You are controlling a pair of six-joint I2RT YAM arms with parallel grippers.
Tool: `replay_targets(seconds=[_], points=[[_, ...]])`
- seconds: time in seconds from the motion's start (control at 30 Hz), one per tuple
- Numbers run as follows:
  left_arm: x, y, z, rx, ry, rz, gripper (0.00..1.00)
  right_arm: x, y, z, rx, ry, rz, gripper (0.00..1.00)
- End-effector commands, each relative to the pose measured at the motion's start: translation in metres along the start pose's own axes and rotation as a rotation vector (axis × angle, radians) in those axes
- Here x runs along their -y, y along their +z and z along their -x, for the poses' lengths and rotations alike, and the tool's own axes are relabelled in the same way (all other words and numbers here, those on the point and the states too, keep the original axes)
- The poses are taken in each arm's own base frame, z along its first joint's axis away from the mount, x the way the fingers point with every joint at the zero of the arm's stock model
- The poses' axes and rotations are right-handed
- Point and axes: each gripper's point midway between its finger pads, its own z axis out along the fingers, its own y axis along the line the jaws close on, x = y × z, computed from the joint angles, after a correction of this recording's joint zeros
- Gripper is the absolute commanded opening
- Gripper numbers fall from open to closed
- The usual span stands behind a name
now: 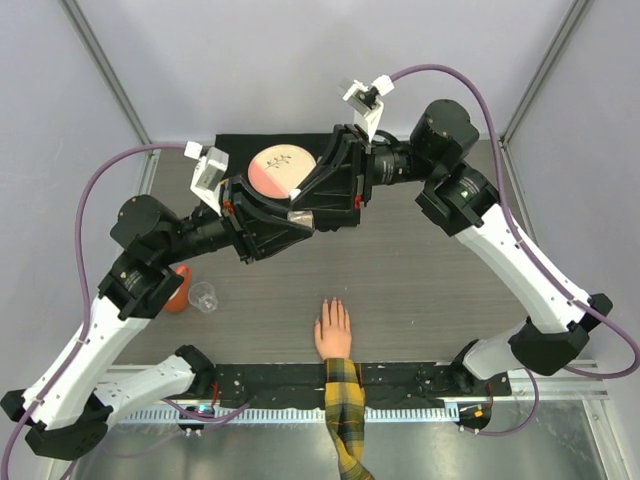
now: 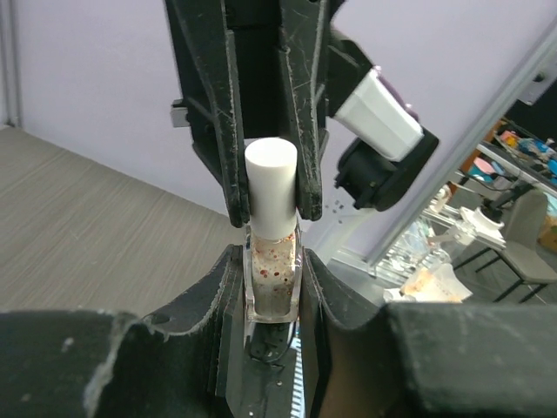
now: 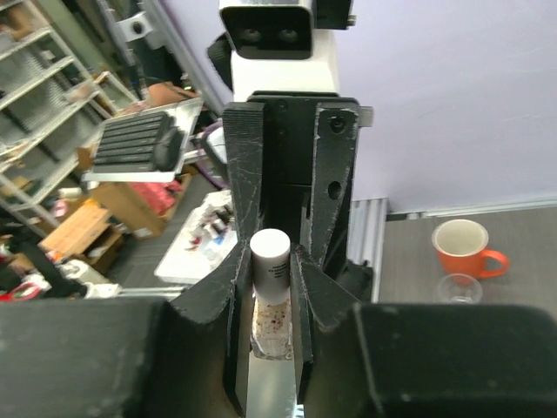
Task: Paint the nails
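A flesh-coloured hand [image 1: 333,332] with a yellow-and-black plaid sleeve [image 1: 343,400] lies flat at the table's near edge. Its tiny pinkish nails [image 1: 331,303] point toward the back of the table. Both grippers meet above the table's middle, well behind the hand. My left gripper [image 2: 272,261] is shut on the body of a small clear bottle [image 2: 272,283] speckled with red. My right gripper [image 3: 271,261] is shut on the bottle's white cap [image 3: 270,257]. The cap also shows in the left wrist view [image 2: 271,183], clamped by the right fingers. In the top view the arms hide most of the bottle.
A black mat [image 1: 240,145] with a round pink plate [image 1: 278,168] lies at the back, partly under the grippers. An orange cup [image 1: 178,290] and a small clear glass [image 1: 203,296] stand at the left; both show in the right wrist view [image 3: 463,246].
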Motion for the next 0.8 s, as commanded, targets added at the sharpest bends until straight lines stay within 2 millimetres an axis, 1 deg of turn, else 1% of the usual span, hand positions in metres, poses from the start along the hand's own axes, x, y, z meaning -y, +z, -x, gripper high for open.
replay_targets(seconds=[0.0,0.03,0.07,0.1,0.13,0.17,0.2,0.23,0.27,0.3,0.33,0.37,0.4,0.43,0.47,0.5,0.53,0.57,0.6,0.63,0.67,0.7,0.73,0.77], points=[[-0.011,-0.003,0.044,0.141,0.111,0.128,0.0,0.004,-0.011,-0.005,0.008,-0.066,-0.152,0.01],[-0.019,-0.003,0.044,0.141,0.112,0.169,0.0,0.004,-0.006,-0.008,0.001,-0.121,-0.172,0.01],[-0.025,-0.003,0.05,0.151,0.131,0.204,0.0,0.004,-0.006,-0.01,0.003,-0.138,-0.206,0.01],[-0.034,-0.002,0.052,0.149,0.169,0.239,0.0,0.02,-0.007,-0.013,0.01,-0.145,-0.32,0.01],[-0.04,-0.002,0.053,0.15,0.18,0.273,0.0,0.024,-0.006,-0.015,0.002,-0.201,-0.37,0.01],[-0.056,-0.003,0.058,0.164,0.191,0.35,0.0,0.018,0.005,-0.023,-0.004,-0.22,-0.41,0.01],[-0.065,-0.004,0.061,0.172,0.212,0.391,0.0,0.034,-0.003,-0.023,0.026,-0.239,-0.567,0.01],[-0.071,-0.005,0.064,0.184,0.226,0.423,0.0,0.044,-0.009,-0.022,0.045,-0.275,-0.68,0.01],[-0.08,-0.003,0.066,0.201,0.241,0.449,0.0,0.031,0.005,-0.04,0.028,-0.291,-0.718,0.01],[-0.087,-0.003,0.069,0.205,0.268,0.478,0.0,0.053,-0.009,-0.04,0.045,-0.319,-0.932,0.01],[-0.093,0.001,0.067,0.192,0.281,0.484,0.0,0.054,-0.003,-0.049,0.022,-0.337,-0.998,0.01],[-0.095,0.003,0.067,0.178,0.293,0.486,0.0,0.036,0.012,-0.043,0.028,-0.363,-1.004,0.01],[-0.107,0.011,0.06,0.142,0.293,0.502,0.0,0.056,0.021,-0.072,-0.118,-0.408,-1.1,0.01],[-0.11,0.012,0.059,0.123,0.308,0.509,0.0,0.064,0.013,-0.068,-0.134,-0.433,-1.216,0.01],[-0.112,0.013,0.06,0.114,0.32,0.514,0.0,0.059,0.011,-0.052,-0.102,-0.417,-1.24,0.01],[-0.116,0.014,0.057,0.101,0.329,0.523,0.0,0.063,0.008,-0.058,-0.137,-0.424,-1.271,0.01],[-0.117,0.013,0.057,0.1,0.346,0.528,0.0,0.063,0.007,-0.057,-0.126,-0.416,-1.277,0.01],[-0.122,0.011,0.052,0.091,0.353,0.537,0.0,0.065,0.007,-0.063,-0.13,-0.411,-1.276,0.01],[-0.121,0.009,0.052,0.097,0.364,0.54,0.0,0.062,0.009,-0.056,-0.075,-0.395,-1.263,0.01],[-0.118,0.006,0.053,0.099,0.371,0.539,0.0,0.057,0.006,-0.05,-0.043,-0.383,-1.245,0.02],[-0.118,0.005,0.051,0.092,0.373,0.538,0.0,0.057,0.009,-0.055,-0.047,-0.376,-1.219,0.04],[-0.116,0.004,0.049,0.084,0.375,0.531,0.0,0.056,0.013,-0.053,-0.022,-0.362,-1.205,0.08],[-0.11,0.003,0.044,0.063,0.373,0.502,0.0,0.055,0.013,-0.051,-0.017,-0.358,-1.196,0.22],[-0.107,0.003,0.041,0.044,0.383,0.485,0.0,0.052,0.018,-0.05,-0.015,-0.35,-1.159,0.33]])
